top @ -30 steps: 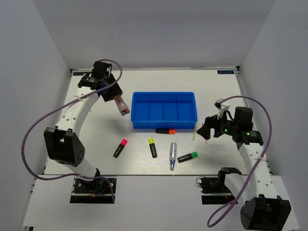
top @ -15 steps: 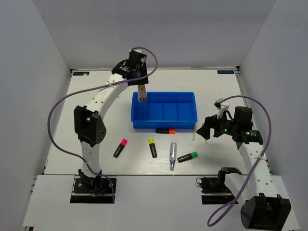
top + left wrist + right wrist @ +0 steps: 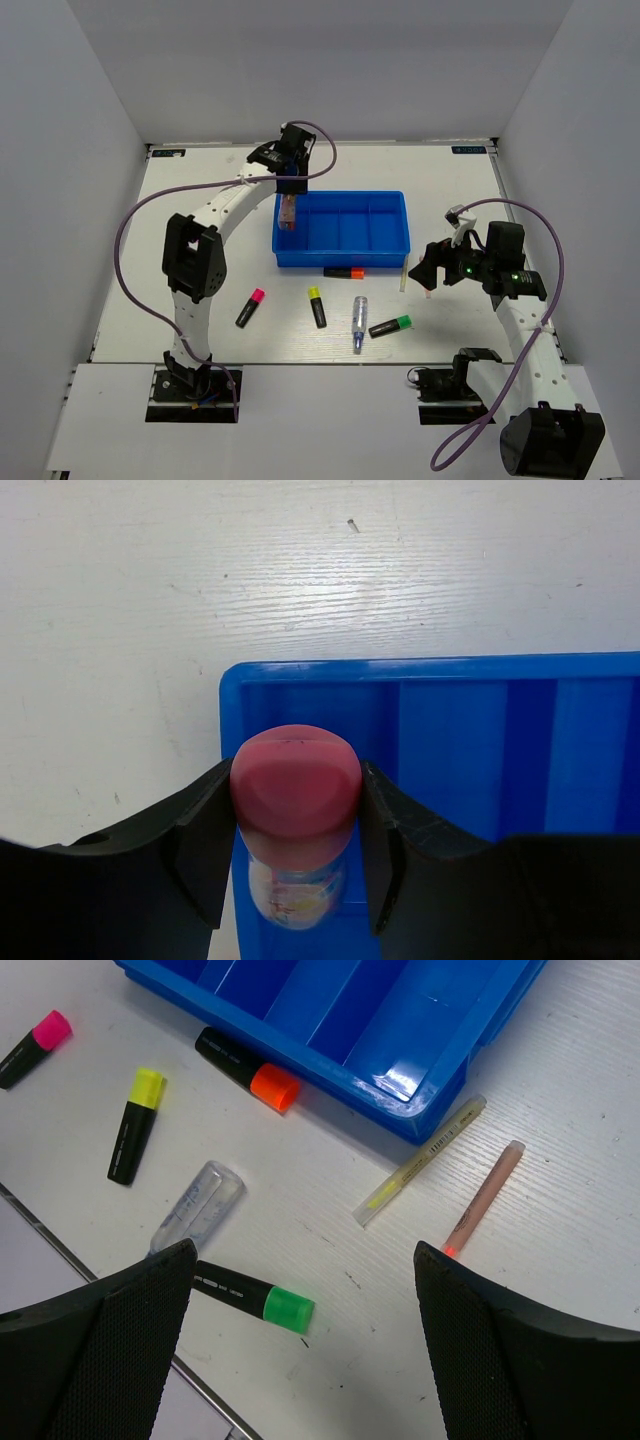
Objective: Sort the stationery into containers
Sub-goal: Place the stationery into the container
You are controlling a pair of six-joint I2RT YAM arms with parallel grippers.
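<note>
My left gripper (image 3: 290, 190) is shut on the pink-capped glue stick (image 3: 296, 783) and holds it upright over the left end compartment of the blue tray (image 3: 340, 196), just inside its left wall (image 3: 228, 710). My right gripper (image 3: 428, 272) is open and empty above the table, right of the tray. Under its jaws (image 3: 302, 1248) lie the green highlighter (image 3: 255, 1298), the pale-yellow stick (image 3: 420, 1160) and the pink stick (image 3: 483, 1198). In front of the tray lie the orange (image 3: 343, 272), yellow (image 3: 317, 306) and pink (image 3: 250, 308) highlighters and the clear pen (image 3: 359, 322).
The tray's other compartments (image 3: 560, 750) show no items. White walls stand round the table on three sides. The tray's near right corner (image 3: 405, 1100) is close to the two thin sticks.
My left arm has swung right from the table's left side to the tray's left end, carrying the glue stick, and lowered it into that compartment. The right arm has not moved.
</note>
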